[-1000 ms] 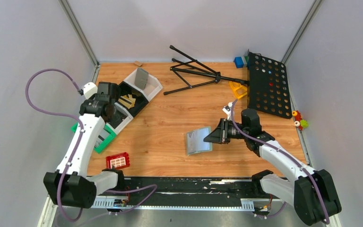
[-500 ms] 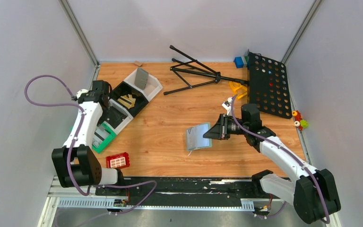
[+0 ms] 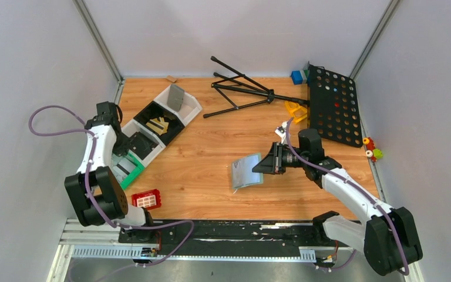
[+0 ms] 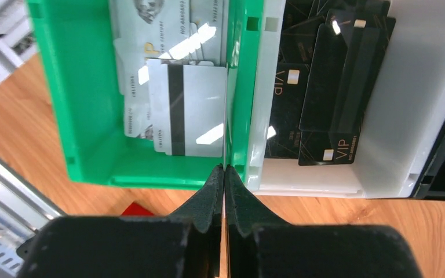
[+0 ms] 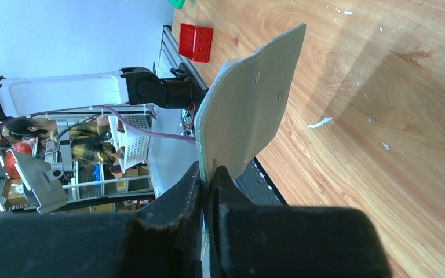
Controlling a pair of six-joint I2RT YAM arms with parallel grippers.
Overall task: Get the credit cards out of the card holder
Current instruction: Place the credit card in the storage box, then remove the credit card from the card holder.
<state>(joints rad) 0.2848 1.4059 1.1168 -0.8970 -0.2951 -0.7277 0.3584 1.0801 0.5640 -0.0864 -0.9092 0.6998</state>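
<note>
Nearest the bases, at 7 o'clock on the table (image 3: 199, 176): skipping a red block (image 3: 146, 200), no part of the job.

Further in, just right of centre: clamping the card holder (image 3: 246, 172) in the right gripper (image 3: 262, 166), jaws pressed onto its 3 o'clock edge. Held roughly upright and seemingly clear of the wood, long axis about 12 to 6 in the top view, free edge pointing to 9 o'clock. In the right wrist view, showing only a grey stitched outer face with small studs. Impossible to tell how many cards are inside.

Out at 9 o'clock, well apart from the holder: hovering the left gripper (image 4: 225, 174) over the far rim of a green tray (image 4: 52, 87), fingers pressed together. Cannot tell whether a thin card sits edge-on between them. Lying in that tray, several credit cards (image 4: 191, 110), whitish, 1 with its dark stripe up. Touching the tray at 3 o'clock in the wrist view, a white tray (image 4: 405, 87) holding black cards (image 4: 324, 87).

Judging the coming move: a long reach for the left gripper toward 3 to 4 o'clock across bare wood, meeting the holder's free edge. Right arm nearer but busy as the clamp, leaving the left arm for pulling, probably along a 3-to-9 line.
</note>
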